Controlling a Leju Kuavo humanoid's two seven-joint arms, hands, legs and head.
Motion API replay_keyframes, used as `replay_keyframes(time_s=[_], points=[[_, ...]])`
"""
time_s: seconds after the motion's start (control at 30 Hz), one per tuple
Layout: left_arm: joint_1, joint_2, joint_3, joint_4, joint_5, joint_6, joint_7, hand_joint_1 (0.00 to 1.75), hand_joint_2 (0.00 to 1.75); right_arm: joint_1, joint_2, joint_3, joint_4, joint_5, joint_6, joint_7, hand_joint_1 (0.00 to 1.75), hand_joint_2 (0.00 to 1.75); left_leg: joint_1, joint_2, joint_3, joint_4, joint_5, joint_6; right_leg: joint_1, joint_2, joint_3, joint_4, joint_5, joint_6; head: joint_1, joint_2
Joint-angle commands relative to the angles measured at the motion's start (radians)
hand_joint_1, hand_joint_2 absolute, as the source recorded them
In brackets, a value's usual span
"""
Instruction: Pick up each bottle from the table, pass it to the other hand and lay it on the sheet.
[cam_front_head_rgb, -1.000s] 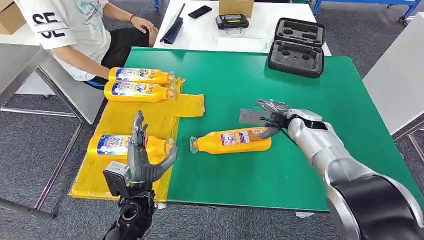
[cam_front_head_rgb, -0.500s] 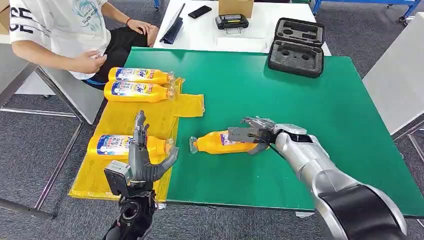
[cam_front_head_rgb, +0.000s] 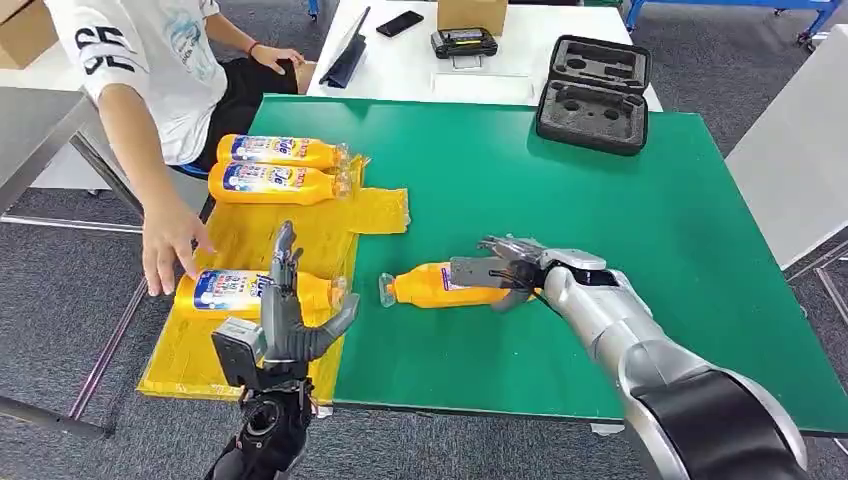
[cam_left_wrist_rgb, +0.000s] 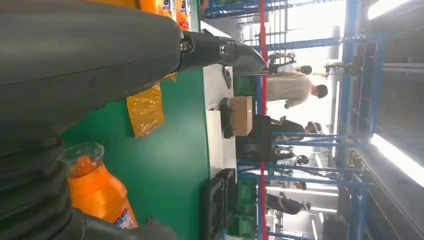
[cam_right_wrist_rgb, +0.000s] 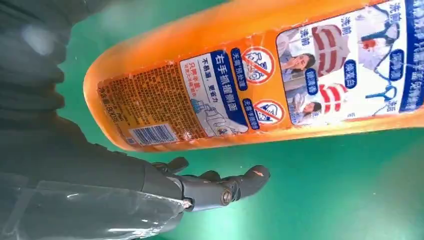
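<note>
An orange bottle (cam_front_head_rgb: 430, 285) lies on its side on the green table (cam_front_head_rgb: 620, 210), cap toward the yellow sheet (cam_front_head_rgb: 305, 232). My right hand (cam_front_head_rgb: 500, 270) lies over its base end with fingers spread to either side. In the right wrist view a dark finger (cam_right_wrist_rgb: 220, 190) runs alongside the bottle (cam_right_wrist_rgb: 260, 85) with a strip of table between them. My left hand (cam_front_head_rgb: 288, 318) stands upright and open over the sheet's front edge, holding nothing. Three more bottles lie on the sheet: two at the back (cam_front_head_rgb: 280, 151) (cam_front_head_rgb: 272, 183) and one in front (cam_front_head_rgb: 222, 292).
A person sits at the back left, and their hand (cam_front_head_rgb: 168, 252) reaches down to the sheet beside the front bottle. A black foam case (cam_front_head_rgb: 595, 95) rests on the table's far edge. A white table (cam_front_head_rgb: 420, 70) behind carries a phone and devices.
The person's arm has swung down to the sheet's left side. My right hand has moved left over the bottle's base end and come down closer to it. My left hand has not moved.
</note>
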Motion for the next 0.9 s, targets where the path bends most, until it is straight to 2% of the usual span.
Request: replay_keyframes(time_s=[0.03, 0.37, 0.43, 0.47, 0.67, 0.77, 0.9], points=[[-0.026, -0.005, 0.012, 0.071, 0.009, 0.003, 0.003, 0.0, 1.75, -0.006, -0.009, 0.051, 0.056, 0.024, 0.044, 0.02, 1.75, 1.75, 0.001, -0.001, 0.004, -0.001, -0.001, -0.001, 0.001, -0.001, 0.005, -0.001, -0.002, -0.001, 0.0, 0.0], [-0.025, -0.006, 0.013, 0.072, 0.012, 0.004, 0.003, 0.0, 1.75, -0.003, -0.006, 0.058, 0.057, 0.031, 0.054, 0.025, 1.75, 1.75, 0.0, -0.001, 0.002, -0.001, -0.001, -0.001, 0.0, -0.001, 0.003, -0.001, -0.001, -0.001, 0.0, 0.0], [-0.023, -0.005, 0.012, 0.071, 0.01, 0.006, 0.003, 0.0, 1.75, 0.007, -0.006, 0.056, 0.056, 0.029, 0.054, 0.029, 1.75, 1.75, 0.002, -0.001, 0.007, -0.001, -0.003, -0.002, 0.002, 0.0, 0.008, -0.002, -0.003, -0.002, 0.0, 0.0], [-0.023, -0.006, 0.012, 0.071, 0.009, 0.01, 0.003, 0.0, 1.75, 0.014, -0.006, 0.062, 0.056, 0.034, 0.052, 0.033, 1.75, 1.75, 0.001, -0.001, 0.003, -0.001, -0.001, -0.001, 0.001, -0.001, 0.003, -0.001, -0.001, -0.001, 0.0, 0.0], [-0.021, -0.009, 0.018, 0.07, 0.009, 0.021, 0.003, 0.0, 1.75, 0.033, 0.003, 0.069, 0.052, 0.042, 0.015, 0.034, 1.75, 1.75, 0.001, -0.001, 0.004, -0.001, -0.001, -0.001, 0.001, 0.0, 0.004, -0.002, -0.001, -0.001, 0.0, 0.0], [0.006, 0.002, 0.028, 0.032, 0.009, 0.029, 0.003, 0.0, 1.75, 0.028, 0.014, 0.028, 0.033, -0.002, -0.116, -0.063, 1.75, 1.75, 0.001, 0.0, 0.004, -0.001, -0.001, -0.001, 0.001, 0.0, 0.004, -0.002, -0.001, -0.001, 0.0, 0.0], [0.055, 0.014, 0.066, -0.047, 0.03, 0.024, 0.003, 0.0, 1.75, 0.057, 0.023, -0.126, -0.065, -0.176, -0.322, -0.316, 1.75, 1.75, 0.001, 0.003, 0.005, 0.0, -0.002, -0.002, 0.001, 0.004, 0.004, 0.0, -0.001, -0.002, 0.0, 0.0]])
